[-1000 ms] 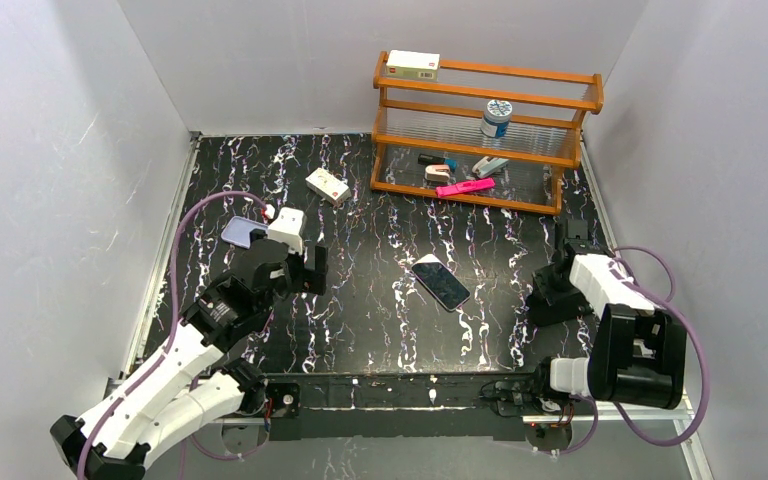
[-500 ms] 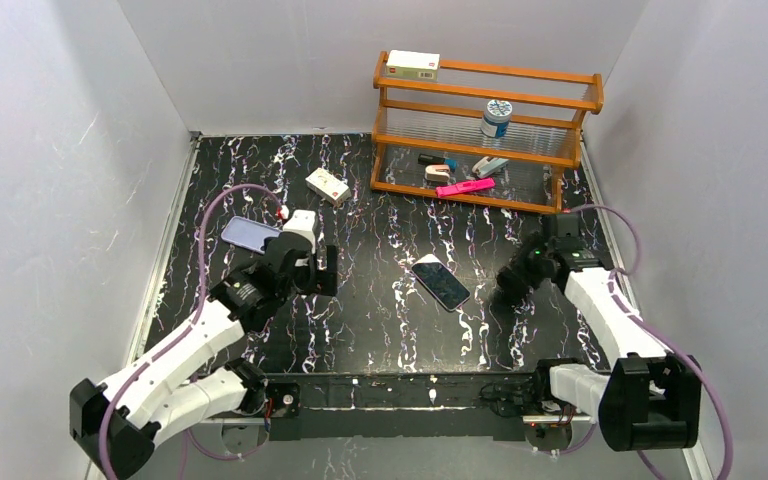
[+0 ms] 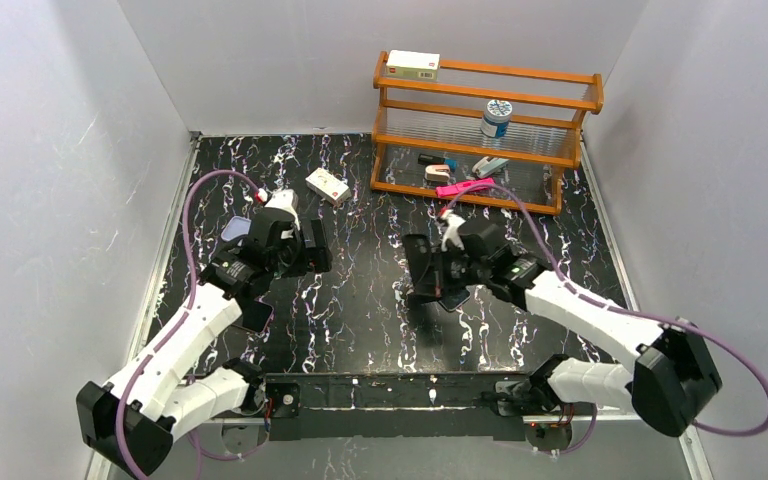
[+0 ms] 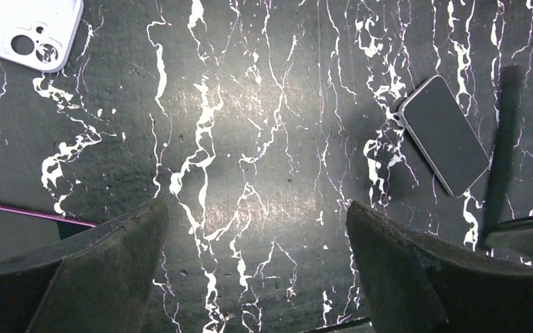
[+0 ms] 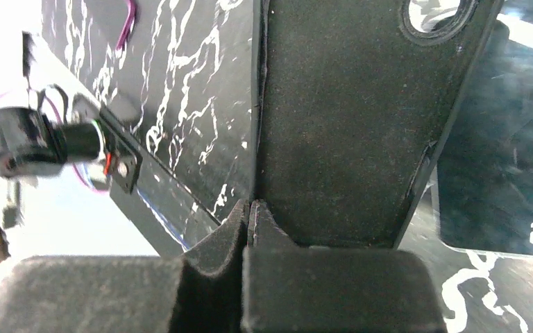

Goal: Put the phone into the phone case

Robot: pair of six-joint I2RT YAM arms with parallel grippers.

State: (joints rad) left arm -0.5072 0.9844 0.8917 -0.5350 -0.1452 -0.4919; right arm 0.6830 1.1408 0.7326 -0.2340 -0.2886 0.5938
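Note:
The phone (image 4: 444, 135) lies flat on the black marbled table, dark screen up, with a thin pale rim. The lavender phone case (image 4: 24, 28) lies at the far left, camera cutout showing; the top view shows it (image 3: 235, 228) half hidden behind my left wrist. My left gripper (image 4: 257, 229) hangs open over bare table between the two, nothing between its fingers. My right gripper (image 3: 425, 275) is shut and hovers over the phone, hiding most of it from above. A matte black slab (image 5: 347, 125) reaches forward from its closed fingertips (image 5: 252, 208); the phone's glossy face (image 5: 500, 187) shows beside it.
A wooden rack (image 3: 490, 95) stands at the back with a bottle (image 3: 496, 117), a box (image 3: 412, 64) on top and a pink marker (image 3: 465, 187) on its lowest shelf. A small white box (image 3: 327, 185) lies left of it. White walls close in the table.
My right arm has swung from the table's right side leftward to above the phone, still shut. My left gripper has shifted only slightly and stays open.

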